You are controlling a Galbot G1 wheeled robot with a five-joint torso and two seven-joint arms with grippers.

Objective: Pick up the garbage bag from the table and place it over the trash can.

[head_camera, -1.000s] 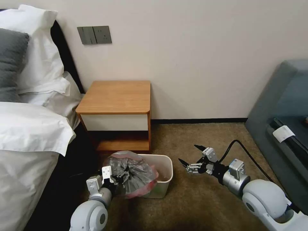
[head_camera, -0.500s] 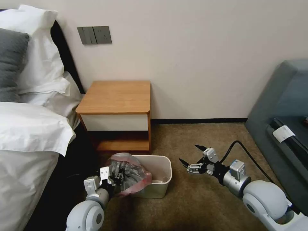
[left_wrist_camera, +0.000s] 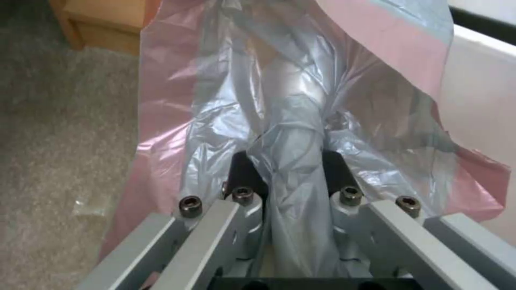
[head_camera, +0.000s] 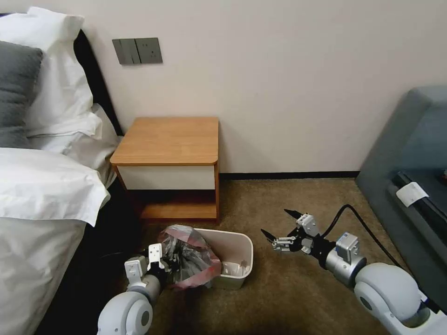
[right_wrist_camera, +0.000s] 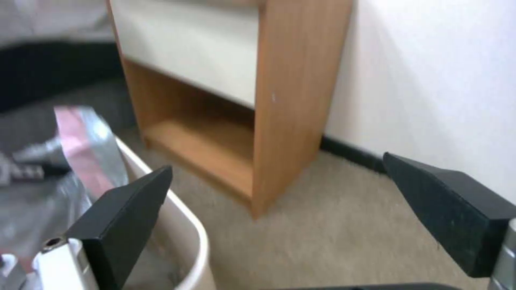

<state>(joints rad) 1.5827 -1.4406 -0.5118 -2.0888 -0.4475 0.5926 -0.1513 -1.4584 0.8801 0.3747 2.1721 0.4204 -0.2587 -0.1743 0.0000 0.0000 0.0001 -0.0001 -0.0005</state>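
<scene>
The crinkled grey garbage bag [head_camera: 188, 257] with its pinkish rim hangs bunched over the left end of the beige trash can [head_camera: 235, 260], which stands on the carpet in front of the table [head_camera: 170, 139]. My left gripper [head_camera: 168, 261] is shut on a twisted fold of the garbage bag [left_wrist_camera: 293, 161], low at the can's left side. My right gripper [head_camera: 279, 227] hovers open to the right of the can, fingers spread wide with nothing between them. In the right wrist view the trash can rim [right_wrist_camera: 188, 225], part of the bag [right_wrist_camera: 80, 137] and the table [right_wrist_camera: 285, 100] lie ahead.
A bed with white sheets [head_camera: 42, 195] borders the left. A grey sofa [head_camera: 409, 172] stands at the right, with a black cable [head_camera: 358, 221] trailing from my right arm. Open carpet [head_camera: 284, 200] lies between the table and the sofa.
My left gripper has closed on the bag, which now covers less of the opening. The can has shifted a little. My right gripper has barely moved.
</scene>
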